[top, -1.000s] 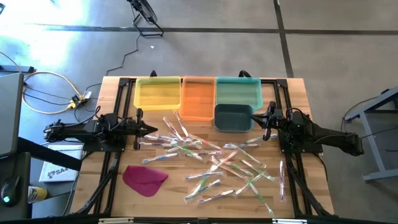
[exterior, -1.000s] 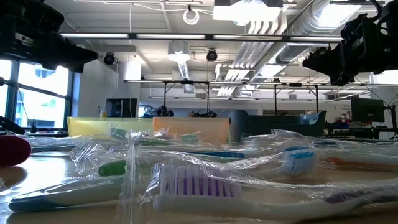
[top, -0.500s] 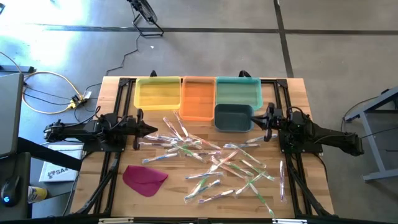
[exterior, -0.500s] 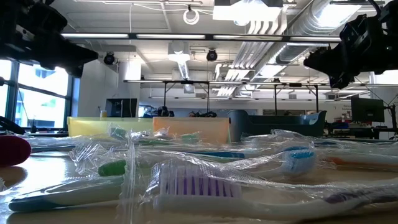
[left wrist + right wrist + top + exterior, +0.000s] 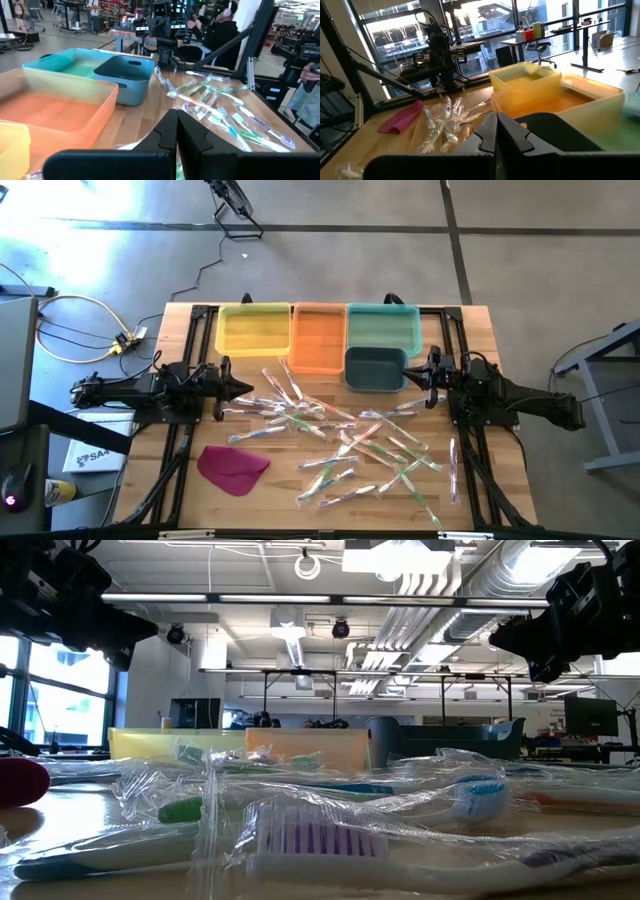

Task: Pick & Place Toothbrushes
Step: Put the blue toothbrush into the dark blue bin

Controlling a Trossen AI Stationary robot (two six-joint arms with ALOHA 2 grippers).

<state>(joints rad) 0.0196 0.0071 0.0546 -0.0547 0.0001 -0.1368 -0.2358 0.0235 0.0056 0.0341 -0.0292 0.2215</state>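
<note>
On the wooden counter [image 5: 150,480], listed from left to right: the left pincer [image 5: 246,389] is hovering at the left edge of the pile, its fingers pressed together and gripping nothing; a magenta cloth [image 5: 232,467] is lying flat near the front left; the toothbrushes [image 5: 345,442], wrapped in clear film, are lying scattered across the middle and toward the front right. Along the far edge a yellow bin [image 5: 253,330], an orange bin [image 5: 318,338] and a teal bin [image 5: 383,327] are sitting side by side, with a dark blue bin [image 5: 375,369] just in front of the teal one. The right pincer [image 5: 413,369] is hovering beside the dark blue bin, fingers together, holding nothing.
</note>
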